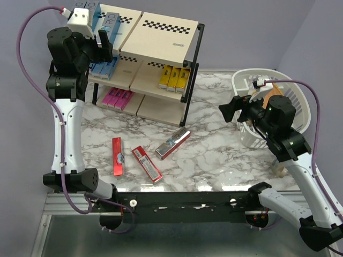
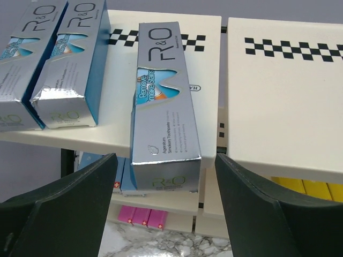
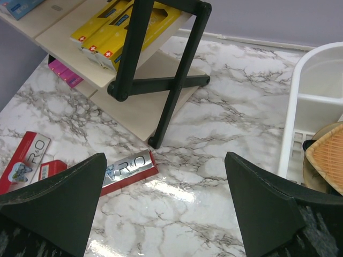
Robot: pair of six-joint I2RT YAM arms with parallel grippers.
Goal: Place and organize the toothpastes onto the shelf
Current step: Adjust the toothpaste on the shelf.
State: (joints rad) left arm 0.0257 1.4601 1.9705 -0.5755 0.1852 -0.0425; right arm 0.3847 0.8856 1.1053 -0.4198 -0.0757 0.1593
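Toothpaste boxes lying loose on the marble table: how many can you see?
3. A left red box, a middle red box beside it, and a red-and-silver box closest to the shelf. Others may be hidden from view.

On the table (image 1: 214, 155): shelf (image 1: 166, 32) at 11 o'clock, basket (image 1: 251, 138) at 3 o'clock, 3 toothpaste boxes (image 1: 146, 163) at 7 o'clock.

Standing or lying on the marble counter (image 1: 214, 155): black-framed shelf (image 1: 161, 37), white basket (image 1: 251, 137), two red toothpaste boxes (image 1: 117, 156) (image 1: 147, 164), one silver-and-red toothpaste box (image 1: 173, 144).
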